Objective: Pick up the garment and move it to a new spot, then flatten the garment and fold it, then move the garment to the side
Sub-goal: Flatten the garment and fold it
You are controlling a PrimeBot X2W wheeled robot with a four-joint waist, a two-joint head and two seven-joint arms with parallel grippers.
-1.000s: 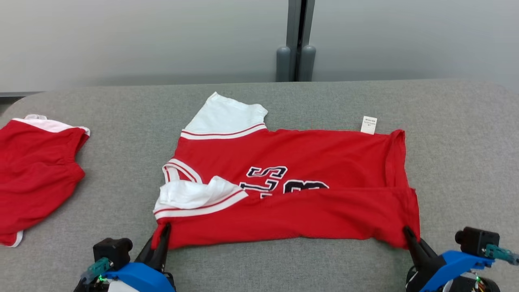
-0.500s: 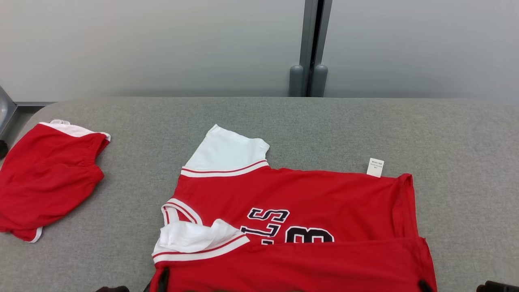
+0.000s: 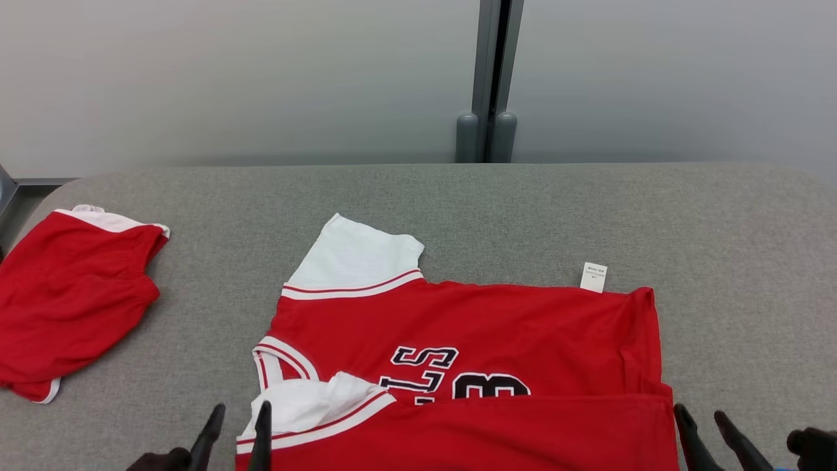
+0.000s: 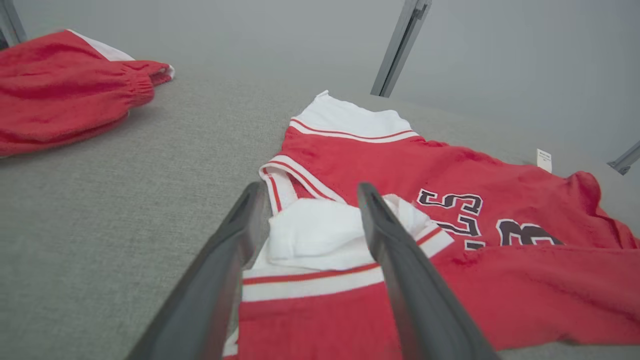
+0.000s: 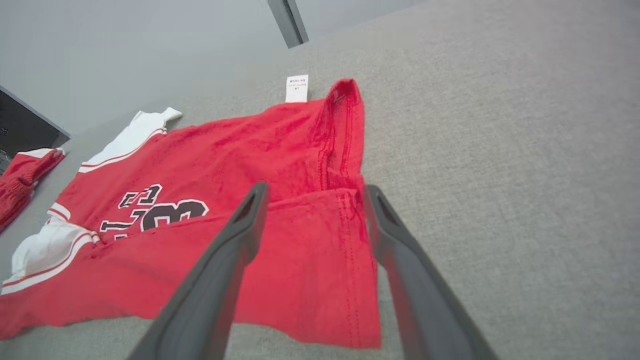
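Grey table: left hand and right hand stand open by the jersey.

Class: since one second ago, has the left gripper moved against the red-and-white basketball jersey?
Yes. The left gripper has opened, releasing the jersey corner; its outer finger swung left, off the hem.

The near edge of the red jersey is cut off in the head view. Its black letters are half hidden under a folded flap. The words on the white tag are too small to be read.
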